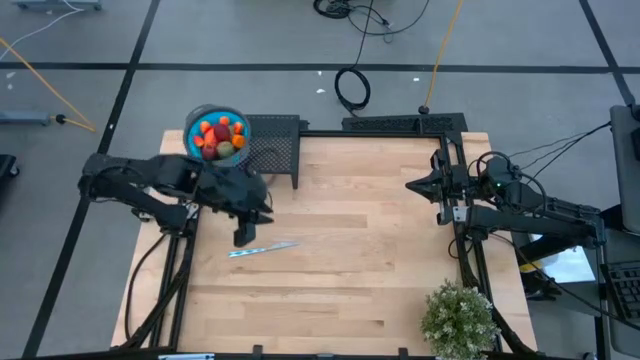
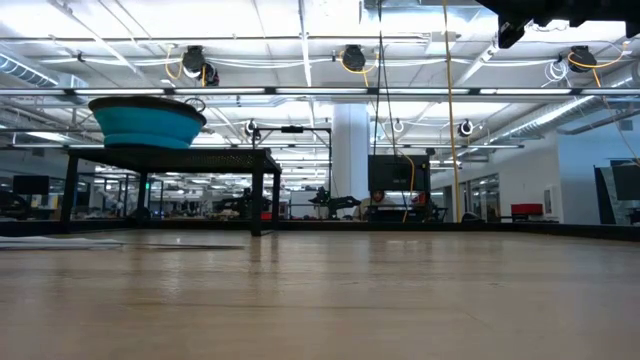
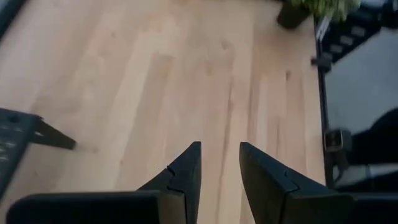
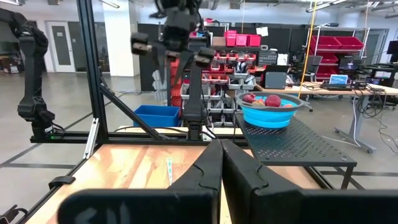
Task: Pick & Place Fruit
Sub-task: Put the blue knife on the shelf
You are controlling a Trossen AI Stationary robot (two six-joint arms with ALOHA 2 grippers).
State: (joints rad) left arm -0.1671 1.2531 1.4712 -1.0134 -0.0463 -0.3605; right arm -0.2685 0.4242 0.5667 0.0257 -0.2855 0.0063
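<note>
Bare wooden counter (image 2: 320, 300) fills the low view's foreground. Fruit (image 1: 220, 138) sits piled in the blue bowl (image 1: 193, 122) on a black perforated shelf (image 1: 275, 150) at the counter's far left corner. Beside it the left gripper (image 1: 247, 233) hovers above a silver knife (image 1: 262, 249), fingers (image 3: 186, 180) slightly apart, empty. At the right edge, the right gripper (image 1: 412, 185) waits, fingers (image 4: 205, 174) closed.

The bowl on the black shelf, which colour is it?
The bowl is blue, turquoise-like. The right wrist view shows it best, with fruit inside.
</note>
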